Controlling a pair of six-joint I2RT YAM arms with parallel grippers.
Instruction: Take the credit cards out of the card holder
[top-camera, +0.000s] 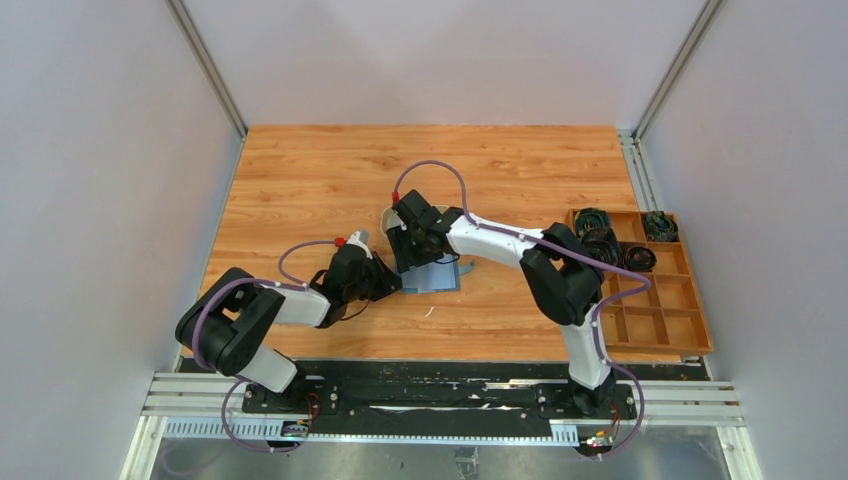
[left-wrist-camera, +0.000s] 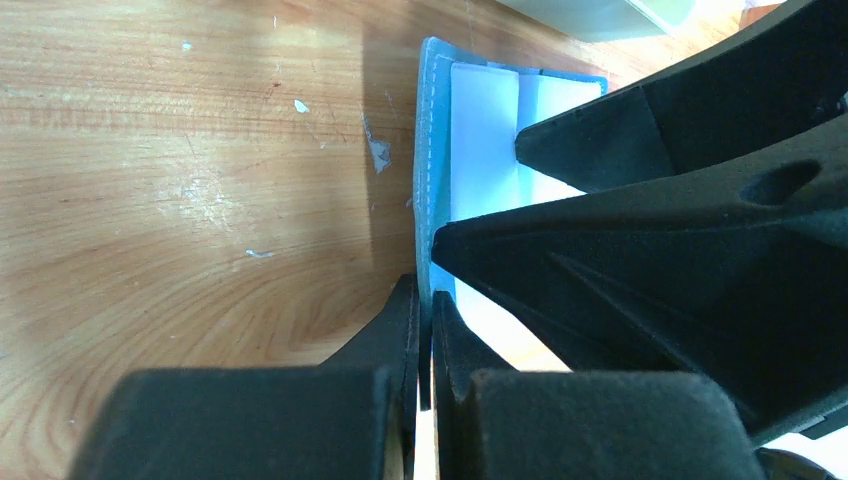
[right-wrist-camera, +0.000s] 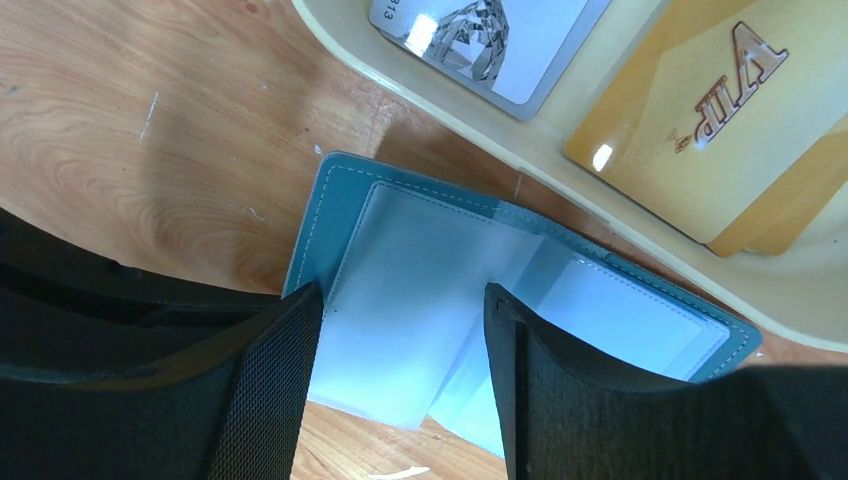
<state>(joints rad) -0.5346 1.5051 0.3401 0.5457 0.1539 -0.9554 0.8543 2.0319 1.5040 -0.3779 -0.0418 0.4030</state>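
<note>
The teal-blue card holder (top-camera: 440, 278) lies open on the table, its clear sleeves (right-wrist-camera: 420, 300) spread out and showing no card. My left gripper (left-wrist-camera: 425, 300) is shut on its left edge (left-wrist-camera: 432, 180), also seen in the top view (top-camera: 388, 281). My right gripper (right-wrist-camera: 403, 300) is open, its fingers straddling the sleeves from just above, and it shows in the top view (top-camera: 420, 250). A pale whitish card (right-wrist-camera: 480, 40) and a yellow VIP card (right-wrist-camera: 700, 120) lie in the tan tray (right-wrist-camera: 800, 280) just beyond the holder.
A brown compartmented wooden box (top-camera: 650, 290) stands at the right, with black cables (top-camera: 600, 240) in its back compartments. The right gripper's black fingers (left-wrist-camera: 680, 130) fill the right of the left wrist view. Grey walls enclose the table.
</note>
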